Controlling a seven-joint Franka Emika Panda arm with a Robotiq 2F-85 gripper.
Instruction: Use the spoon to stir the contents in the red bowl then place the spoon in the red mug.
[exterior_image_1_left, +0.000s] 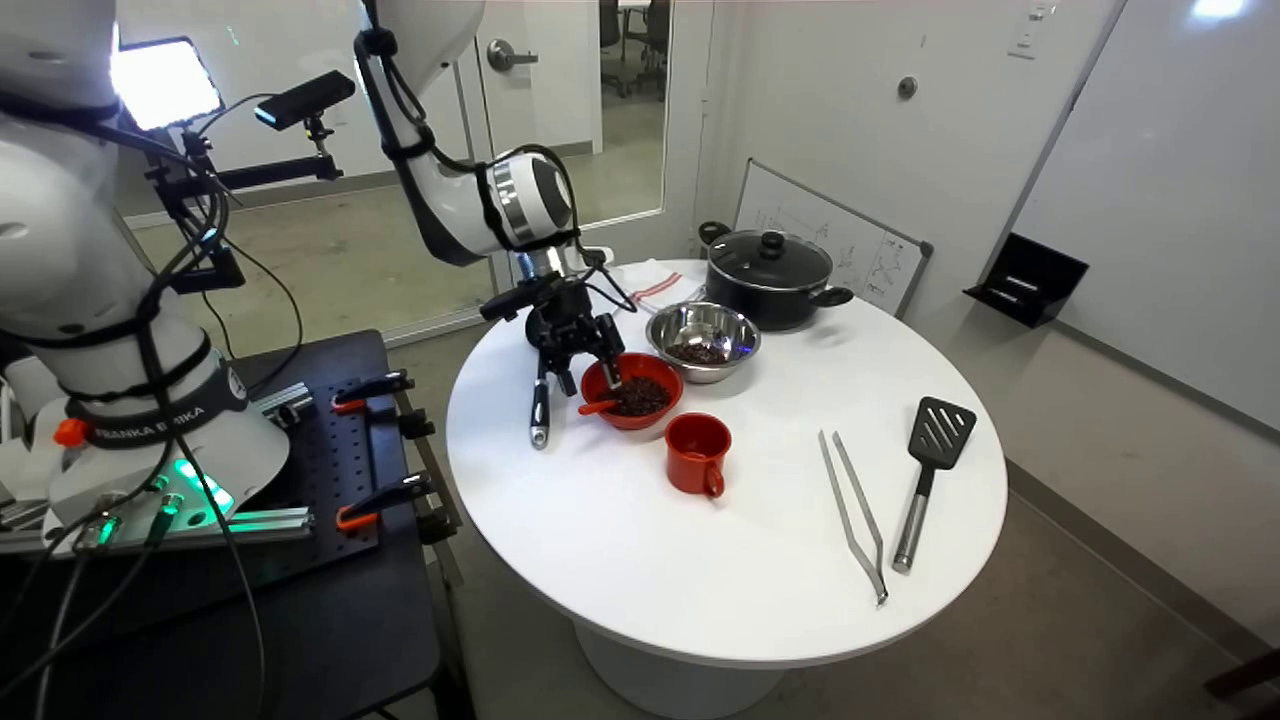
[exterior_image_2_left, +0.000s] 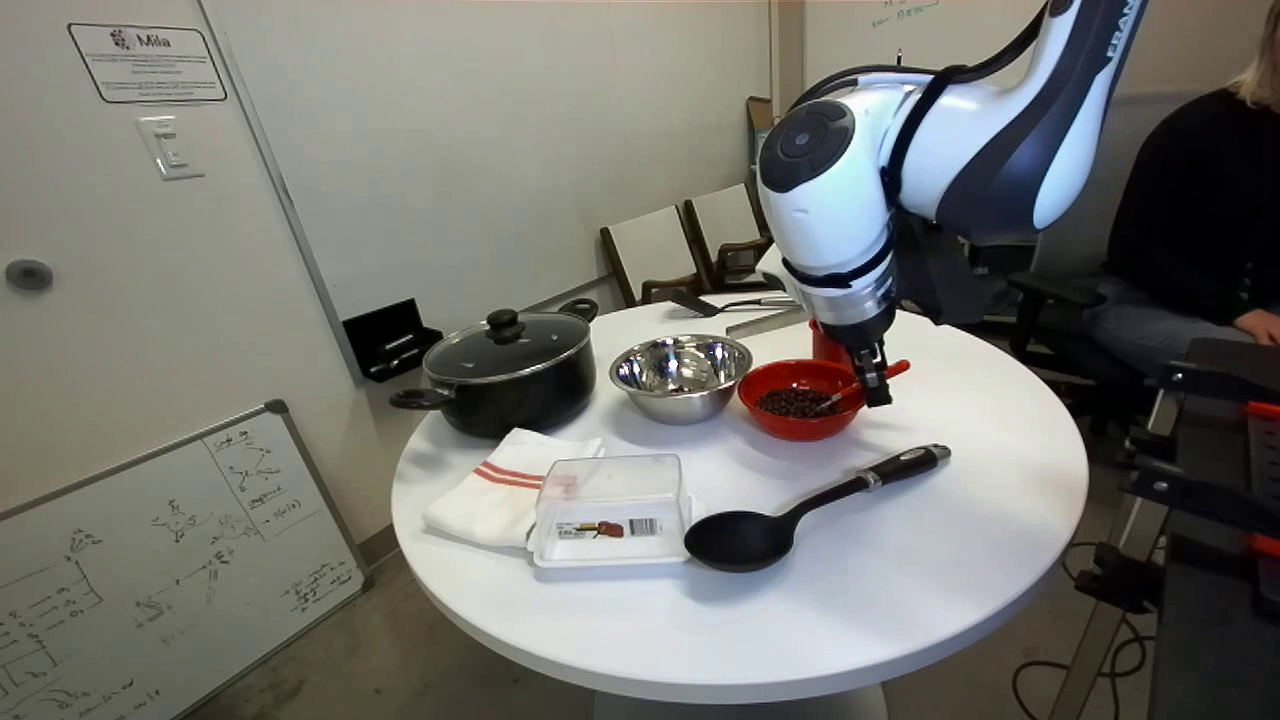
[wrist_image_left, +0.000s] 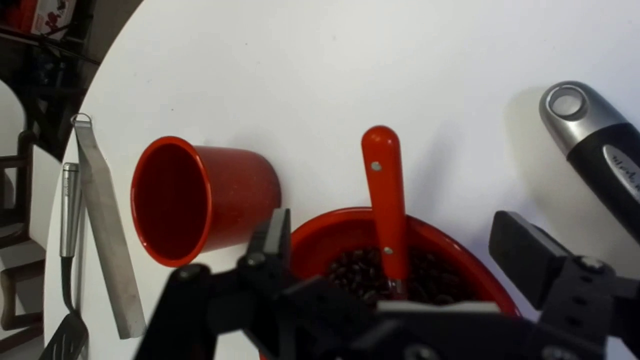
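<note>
The gripper (wrist_image_left: 392, 220) is positioned at the edge of the red bowl (exterior_image_2_left: 800, 428), jaws spread wide, holding nothing. A red-handled spoon (wrist_image_left: 388, 200) leans on the bowl's rim between the fingers (wrist_image_left: 525, 260), clear of both; its lower end is buried in dark beans (wrist_image_left: 357, 265). The red mug (exterior_image_1_left: 688, 468) stands upright just beside the bowl. In an exterior view, a black spoon (exterior_image_2_left: 740, 540) lies on the white table (exterior_image_2_left: 900, 590), next to a plastic box (exterior_image_2_left: 610, 485). A steel bowl (exterior_image_2_left: 685, 408) sits near the red bowl.
</note>
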